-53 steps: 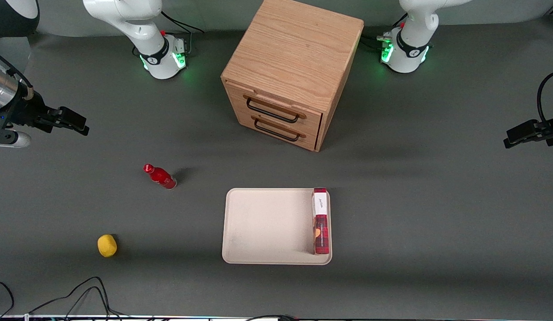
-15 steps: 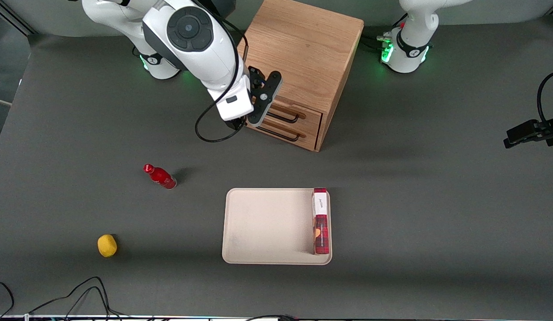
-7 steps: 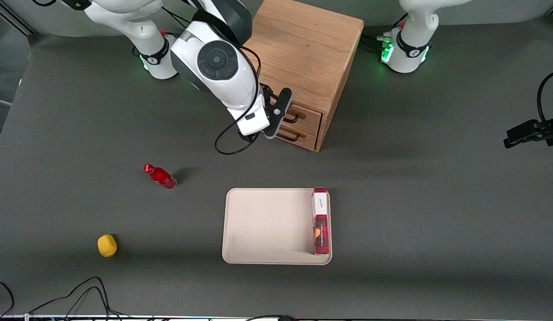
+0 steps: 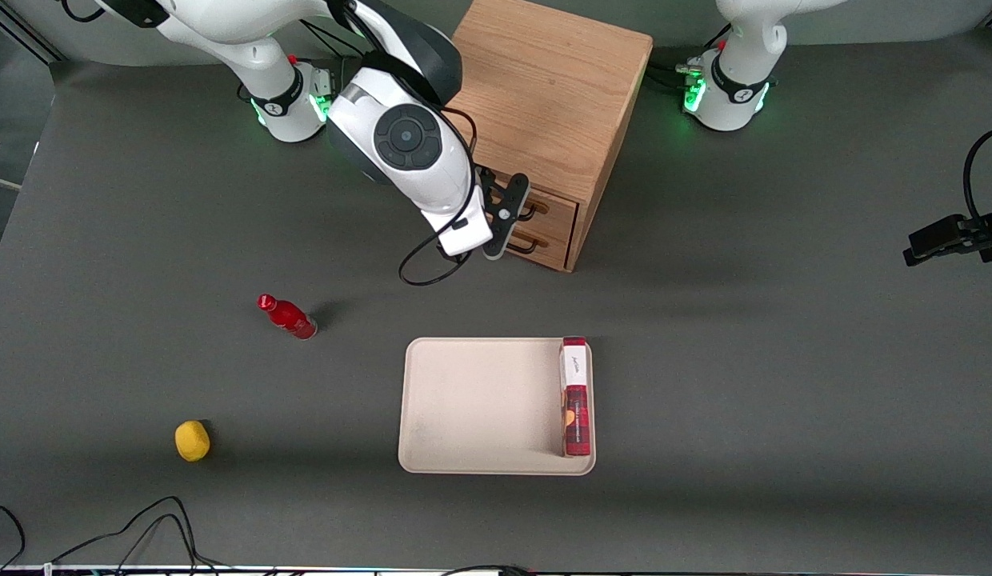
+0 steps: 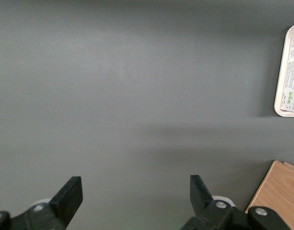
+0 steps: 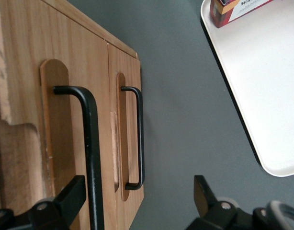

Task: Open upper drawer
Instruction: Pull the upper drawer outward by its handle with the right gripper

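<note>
The wooden cabinet point(image 4: 544, 88) stands with two drawer fronts facing the front camera. The upper drawer point(image 4: 558, 206) looks shut; my arm covers most of its front in the front view. Its black wire handle point(image 6: 92, 158) shows close up in the right wrist view, with the lower drawer's handle point(image 6: 139, 139) beside it. My right gripper point(image 4: 506, 224) is open, just in front of the drawer fronts. In the wrist view the gripper point(image 6: 137, 196) has the upper handle between its fingers point(image 6: 73, 194), close to one of them, untouched as far as I can see.
A beige tray point(image 4: 480, 400) lies nearer the front camera than the cabinet, with a red box point(image 4: 575, 400) on its edge. A red bottle point(image 4: 288, 317) and a yellow round object point(image 4: 192, 441) lie toward the working arm's end.
My right arm came in from the table's end to the cabinet. Over the last second the gripper slid along the drawer fronts toward the parked arm's end and a little nearer the camera.
</note>
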